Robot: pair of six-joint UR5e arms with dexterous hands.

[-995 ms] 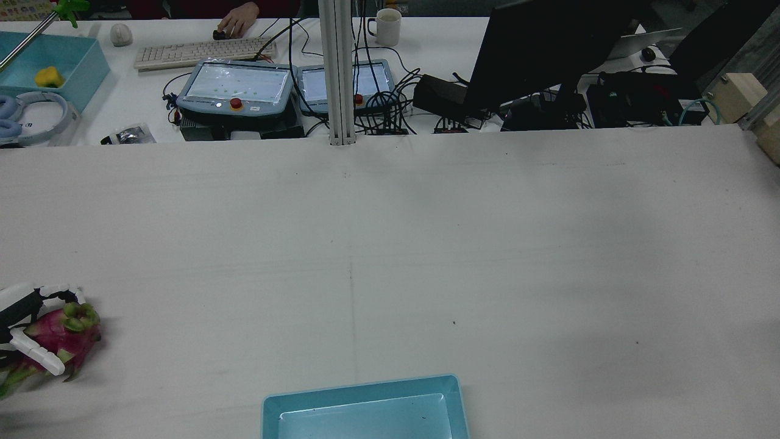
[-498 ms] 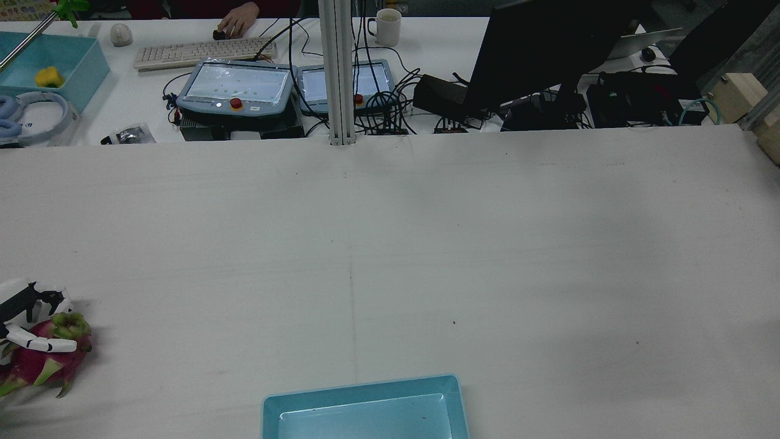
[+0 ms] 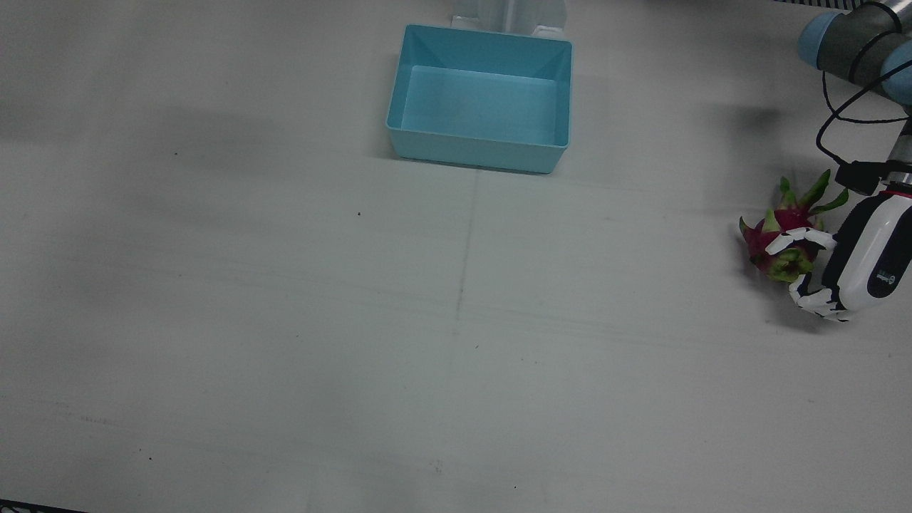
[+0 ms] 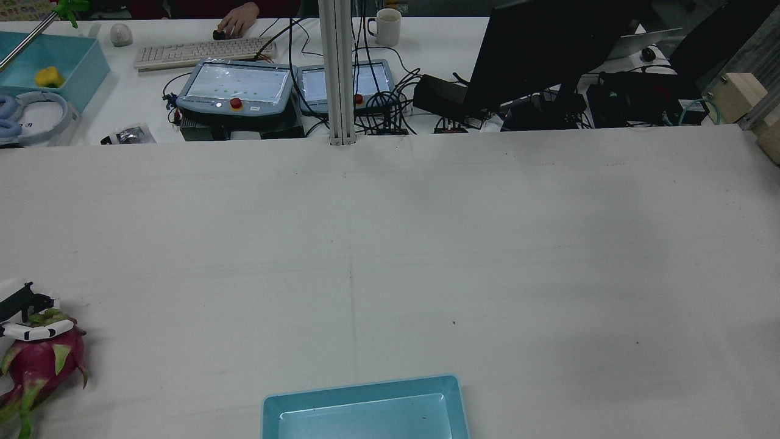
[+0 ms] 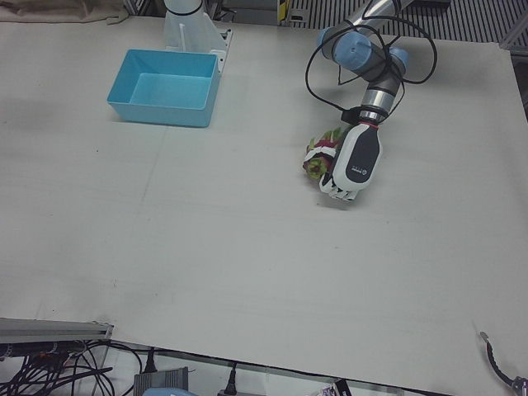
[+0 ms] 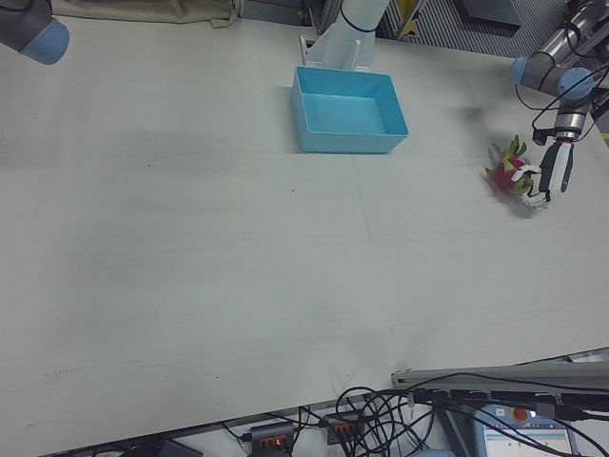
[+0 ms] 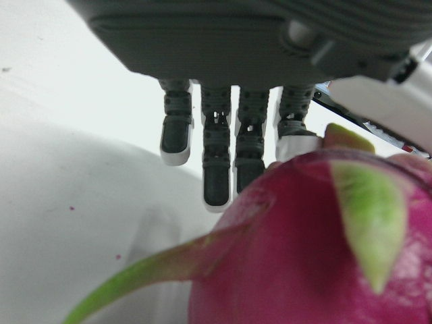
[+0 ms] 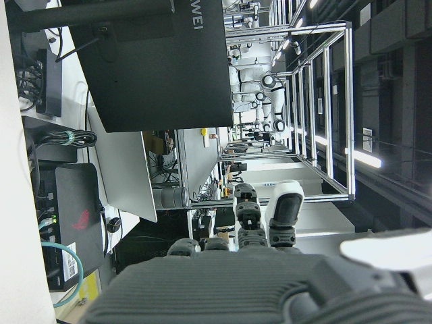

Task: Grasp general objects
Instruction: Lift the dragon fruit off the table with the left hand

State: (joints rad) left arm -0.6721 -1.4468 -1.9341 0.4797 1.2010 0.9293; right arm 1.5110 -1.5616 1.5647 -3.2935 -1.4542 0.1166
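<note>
**Grasp status: contact made, lift pending**

The magenta, green-scaled dragon fruit (image 3: 782,239) lies on the white table (image 3: 456,342) on the robot's left, well apart from the empty light-blue plastic bin (image 3: 482,149). The left hand (image 3: 848,260) curls around the fruit, fingers (image 3: 798,239) resting on top; grip firmness cannot be confirmed. The fruit appears not yet lifted. The right hand (image 8: 260,270) holds nothing, fingers loosely apart.
</note>
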